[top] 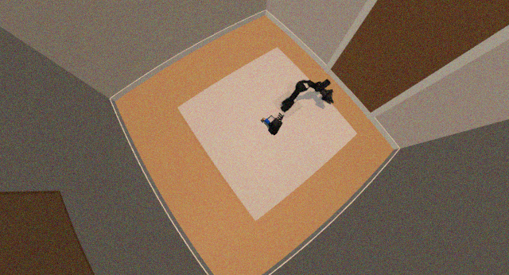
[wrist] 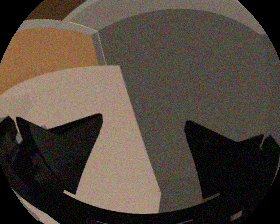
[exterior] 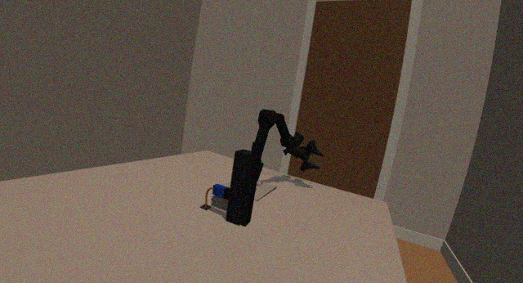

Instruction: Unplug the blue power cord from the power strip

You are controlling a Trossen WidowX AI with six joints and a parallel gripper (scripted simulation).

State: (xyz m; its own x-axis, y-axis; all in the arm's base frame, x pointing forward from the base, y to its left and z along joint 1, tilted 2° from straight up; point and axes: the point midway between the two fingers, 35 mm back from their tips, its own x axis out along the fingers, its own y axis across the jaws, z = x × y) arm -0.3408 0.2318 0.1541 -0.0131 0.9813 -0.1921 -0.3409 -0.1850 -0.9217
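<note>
Oddly, the black parallel-jaw gripper (exterior: pixel 311 160) hangs wide open and empty over the pale table's (exterior: pixel 122 234) far edge by the door — aimed away from the small blue plug (exterior: pixel 220 190), which sits mid-table at the arm's base, seemingly in the grey strip (exterior: pixel 219 202).

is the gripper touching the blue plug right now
Apart. In the exterior view the open gripper hangs in the air near the door, well away from the blue plug beside the arm's base.
</note>
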